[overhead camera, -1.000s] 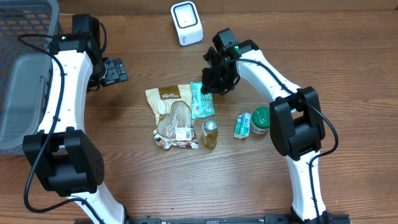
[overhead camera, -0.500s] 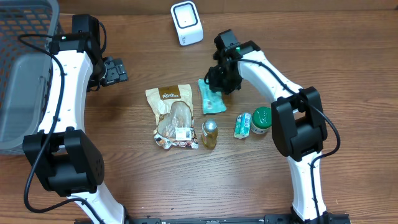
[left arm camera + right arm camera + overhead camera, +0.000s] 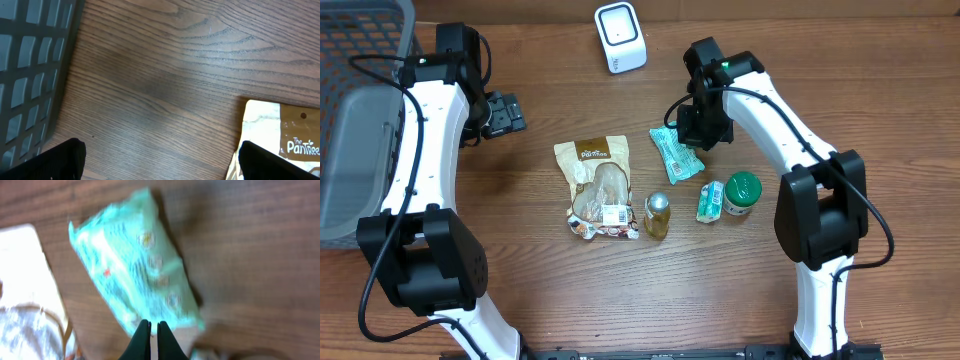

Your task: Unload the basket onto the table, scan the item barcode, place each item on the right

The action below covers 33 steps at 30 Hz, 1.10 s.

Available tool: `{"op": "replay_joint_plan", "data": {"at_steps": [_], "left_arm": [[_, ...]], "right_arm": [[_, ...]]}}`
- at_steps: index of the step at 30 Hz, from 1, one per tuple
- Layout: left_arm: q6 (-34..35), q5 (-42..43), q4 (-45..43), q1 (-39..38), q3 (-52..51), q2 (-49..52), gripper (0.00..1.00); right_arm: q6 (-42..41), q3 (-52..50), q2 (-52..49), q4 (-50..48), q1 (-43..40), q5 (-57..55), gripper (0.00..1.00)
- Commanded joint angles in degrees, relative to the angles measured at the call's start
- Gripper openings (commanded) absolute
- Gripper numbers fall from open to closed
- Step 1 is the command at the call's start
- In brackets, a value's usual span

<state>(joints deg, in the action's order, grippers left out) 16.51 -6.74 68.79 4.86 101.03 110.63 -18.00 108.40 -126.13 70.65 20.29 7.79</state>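
Right gripper point(image 3: 692, 135): pinched shut on an edge of the teal packet point(image 3: 677, 157), right of centre frame. Best practice: carry it toward the white scanner point(image 3: 620, 37) at upper centre, barcode face squared to the window, grip firm.

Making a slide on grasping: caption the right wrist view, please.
Shut right gripper pinches one end of a blurred teal packet, wooden table behind.

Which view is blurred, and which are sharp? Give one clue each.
Right wrist: motion-blurred, print on the teal packet smeared above the shut right gripper. Left wrist: sharp, table grain crisp, brown pouch lettering legible. Overhead: sharp, evenly lit, only soft shadows.
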Motion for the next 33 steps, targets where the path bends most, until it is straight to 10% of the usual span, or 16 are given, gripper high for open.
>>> {"op": "replay_joint_plan", "data": {"at_steps": [1,17,33], "left_arm": [[-0.2,-0.7,0.0,-0.4,0.9,-0.9,1.0],[-0.2,-0.7,0.0,-0.4,0.9,-0.9,1.0],[-0.2,-0.7,0.0,-0.4,0.9,-0.9,1.0]], "right_arm": [[-0.2,0.2,2.0,1.0,0.0,2.7,0.04],[-3.5,-18.0,1.9,-18.5,2.4,2.2,0.11],[2.0,-3.0,3.8,-3.2,3.0,2.1,0.18]]}}
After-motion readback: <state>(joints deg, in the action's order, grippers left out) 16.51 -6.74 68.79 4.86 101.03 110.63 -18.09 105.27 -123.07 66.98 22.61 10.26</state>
